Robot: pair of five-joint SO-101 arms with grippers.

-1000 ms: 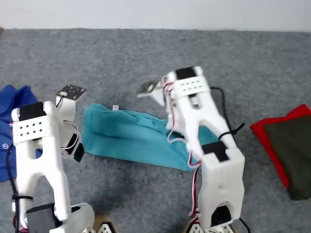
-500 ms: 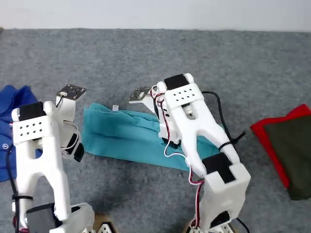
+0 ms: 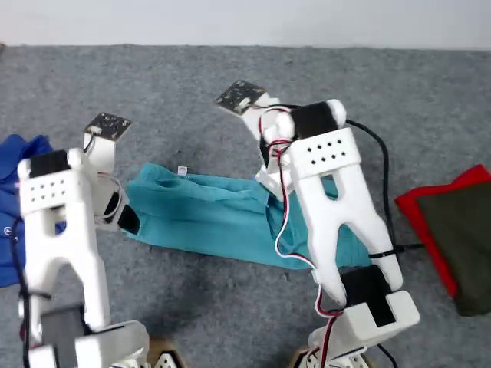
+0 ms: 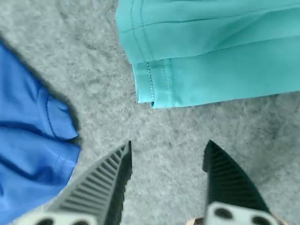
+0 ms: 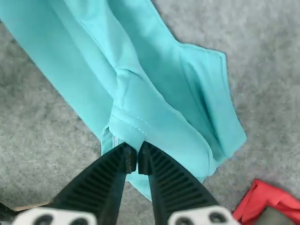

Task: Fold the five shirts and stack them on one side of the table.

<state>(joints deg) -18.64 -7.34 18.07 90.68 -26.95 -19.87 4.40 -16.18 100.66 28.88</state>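
Note:
A teal shirt (image 3: 199,211) lies folded into a long strip across the middle of the grey table. My right gripper (image 5: 137,154) is shut on a raised fold of the teal shirt (image 5: 154,70) near its right end, and the right arm (image 3: 322,153) covers that spot in the high view. My left gripper (image 4: 166,154) hangs open over bare carpet just off the left end of the teal shirt (image 4: 211,56), holding nothing. A crumpled blue shirt (image 3: 11,161) lies at the left edge, close beside the left gripper as blue cloth (image 4: 28,140).
A dark olive shirt (image 3: 460,230) lies folded on a red shirt (image 3: 418,211) at the table's right edge; a corner of the red shirt (image 5: 262,201) appears in the right wrist view. Bare grey carpet (image 3: 153,84) runs along the far side.
The right arm has swung toward the far side and its wrist has risen, drawing up a fold of the teal shirt. The left arm has shifted slightly.

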